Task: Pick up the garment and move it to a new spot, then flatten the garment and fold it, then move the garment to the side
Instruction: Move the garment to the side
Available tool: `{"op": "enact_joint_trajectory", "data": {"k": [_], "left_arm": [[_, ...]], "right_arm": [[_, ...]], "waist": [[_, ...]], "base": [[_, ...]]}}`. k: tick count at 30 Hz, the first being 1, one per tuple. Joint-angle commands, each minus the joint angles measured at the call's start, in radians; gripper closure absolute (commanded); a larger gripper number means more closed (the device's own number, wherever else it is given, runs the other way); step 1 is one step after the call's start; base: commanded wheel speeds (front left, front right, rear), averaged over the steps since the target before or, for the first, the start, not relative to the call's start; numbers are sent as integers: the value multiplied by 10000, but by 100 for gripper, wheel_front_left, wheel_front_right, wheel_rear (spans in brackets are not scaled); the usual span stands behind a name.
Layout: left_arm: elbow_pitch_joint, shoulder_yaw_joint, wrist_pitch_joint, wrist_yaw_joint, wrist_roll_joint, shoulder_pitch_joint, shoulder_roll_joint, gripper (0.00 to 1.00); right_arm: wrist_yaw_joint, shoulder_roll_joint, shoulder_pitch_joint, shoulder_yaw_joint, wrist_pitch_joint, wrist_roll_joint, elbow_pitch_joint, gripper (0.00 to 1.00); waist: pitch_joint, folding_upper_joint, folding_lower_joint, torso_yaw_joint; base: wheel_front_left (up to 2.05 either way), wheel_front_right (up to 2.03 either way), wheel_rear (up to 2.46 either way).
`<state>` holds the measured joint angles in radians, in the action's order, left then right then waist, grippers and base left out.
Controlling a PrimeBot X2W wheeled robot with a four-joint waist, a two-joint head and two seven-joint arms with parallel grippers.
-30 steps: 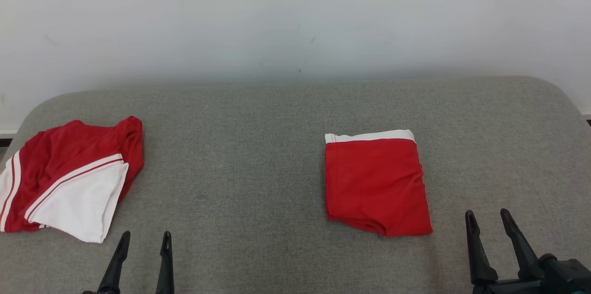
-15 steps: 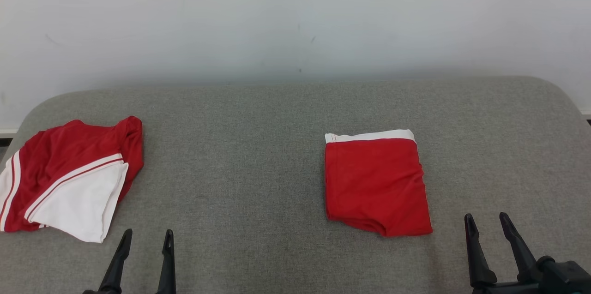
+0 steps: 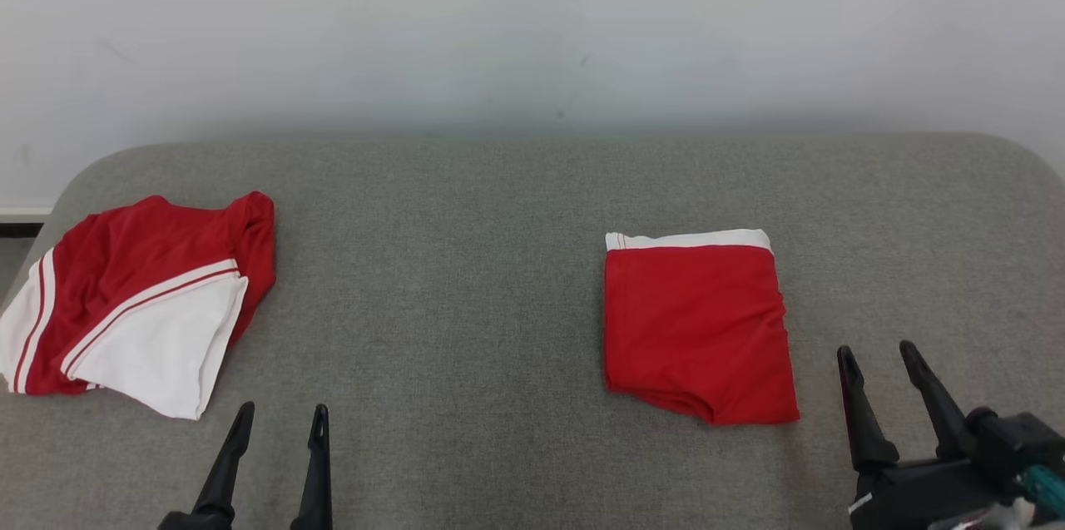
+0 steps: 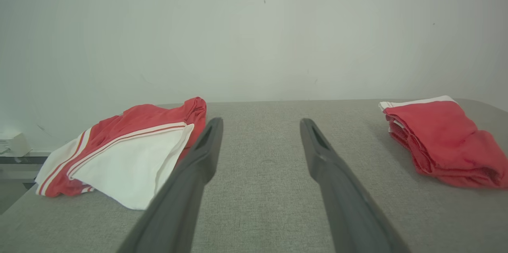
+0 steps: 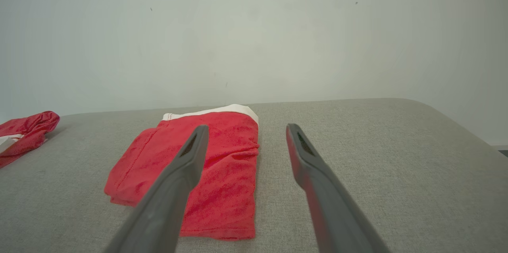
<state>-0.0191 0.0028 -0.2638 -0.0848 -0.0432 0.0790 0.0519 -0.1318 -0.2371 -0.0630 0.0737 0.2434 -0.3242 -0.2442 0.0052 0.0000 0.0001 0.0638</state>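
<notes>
Head view: two garments lie on one grey pad, well apart. The folded garment, red with a white band along its far edge, sits right of centre. The loose garment, red and white with stripes, lies rumpled at the pad's left end. Two grippers rise from the bottom edge. The left gripper is just beside the loose garment's near corner, and the right gripper is just right of the folded garment. Each has its two fingers spread and holds nothing.

Left wrist view: the left gripper is wide open and empty above bare pad, with the loose garment on its left and the folded garment far right.

Right wrist view: the right gripper is wide open and empty. Its left finger crosses in front of the folded garment, and the loose garment shows at the left edge.
</notes>
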Motion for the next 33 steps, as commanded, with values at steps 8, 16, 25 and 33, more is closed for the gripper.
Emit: {"op": "enact_joint_trajectory", "data": {"k": [8,16,25,33], "left_arm": [[-9,-172,-8,131,-66,-485,-5,0],[-45,-416,-8,220,-185,-912,-11,0],[-150,-821,-8,329,-355,-1430,-11,0],[-287,-988,-9,392,-389,-1729,-12,0]], "right_arm": [[24,-641,-1674,345,-652,-247,-1130,0],[24,-879,-3166,823,-1222,-657,-3103,0],[24,-940,-4361,1500,-1149,-1247,-5305,0],[25,-888,-4875,2460,-1304,-2057,-6728,0]], "waist": [[665,0,-1,560],[1315,0,-1,1055],[1905,0,-1,1397],[2168,0,-1,1368]], "base": [[0,0,0],[0,0,0],[0,0,0],[0,0,0]]}}
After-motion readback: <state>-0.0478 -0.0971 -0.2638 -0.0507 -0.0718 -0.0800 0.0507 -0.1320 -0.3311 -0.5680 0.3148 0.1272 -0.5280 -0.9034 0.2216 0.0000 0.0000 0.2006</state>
